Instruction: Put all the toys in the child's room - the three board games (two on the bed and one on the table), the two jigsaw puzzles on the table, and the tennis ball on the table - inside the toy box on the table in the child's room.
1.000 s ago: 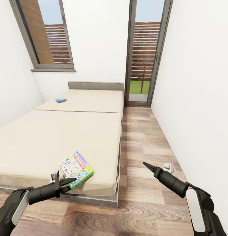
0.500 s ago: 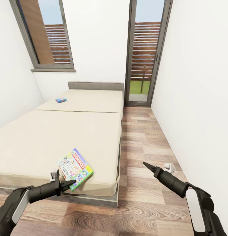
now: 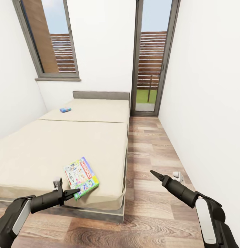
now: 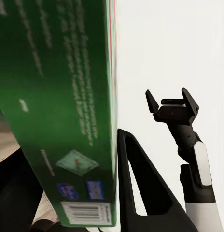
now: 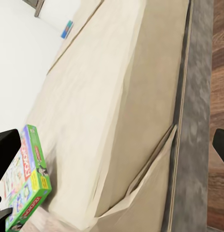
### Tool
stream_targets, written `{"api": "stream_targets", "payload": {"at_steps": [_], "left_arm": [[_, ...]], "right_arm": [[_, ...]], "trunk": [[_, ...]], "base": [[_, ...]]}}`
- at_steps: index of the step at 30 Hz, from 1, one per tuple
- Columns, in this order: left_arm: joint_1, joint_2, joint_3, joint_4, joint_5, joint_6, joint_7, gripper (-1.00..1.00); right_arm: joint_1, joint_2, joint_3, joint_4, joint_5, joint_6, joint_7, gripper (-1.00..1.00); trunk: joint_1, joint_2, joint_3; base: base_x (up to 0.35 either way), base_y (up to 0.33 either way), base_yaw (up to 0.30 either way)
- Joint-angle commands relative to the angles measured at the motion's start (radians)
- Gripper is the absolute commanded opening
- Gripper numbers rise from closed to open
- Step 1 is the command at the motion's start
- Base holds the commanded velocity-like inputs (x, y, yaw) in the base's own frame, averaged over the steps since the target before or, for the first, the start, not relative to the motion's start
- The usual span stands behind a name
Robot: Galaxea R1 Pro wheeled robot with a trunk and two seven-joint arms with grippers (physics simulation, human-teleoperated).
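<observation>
- Cardboard Monopoly box (image 3: 80, 177), 1 of 2 games from the bed (image 3: 44, 151), is held just above it, near the foot edge.
- Left gripper (image 3: 72, 193) clamps its green edge.
- Likely light, stiff, slippery; edge grip suits.
- Right gripper (image 3: 152, 172): open.

Monopoly box (image 3: 80, 177) held just above bed, small blue box (image 3: 65, 110) on bed (image 3: 47, 148)

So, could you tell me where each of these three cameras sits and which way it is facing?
Head view: on the robot's head, looking forward and down over the bed; both arms show, left gripper at the Monopoly box, right gripper over the floor.
Left wrist view: near the left gripper, close against the box's green side; the right gripper shows beyond.
Right wrist view: near the right gripper, facing the bed's corner.
Shared: all three show the Monopoly box.
</observation>
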Motion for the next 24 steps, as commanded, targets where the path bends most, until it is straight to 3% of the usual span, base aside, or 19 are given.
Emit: {"api": "stream_targets", "payload": {"at_steps": [1,24], "left_arm": [[0.0,0.0,0.0,0.0,-0.004,0.002,-0.002,-1.0],[0.0,0.001,0.0,0.0,-0.004,0.003,-0.003,-1.0]], "right_arm": [[-0.001,0.001,-0.003,0.0,0.002,0.006,0.005,1.0],[-0.001,0.001,-0.003,0.0,0.002,0.006,0.005,1.0]], "trunk": [[-0.004,0.007,0.002],[-0.092,0.168,0.074]], "base": [[0.0,0.0,0.0],[0.0,0.0,0.0]]}}
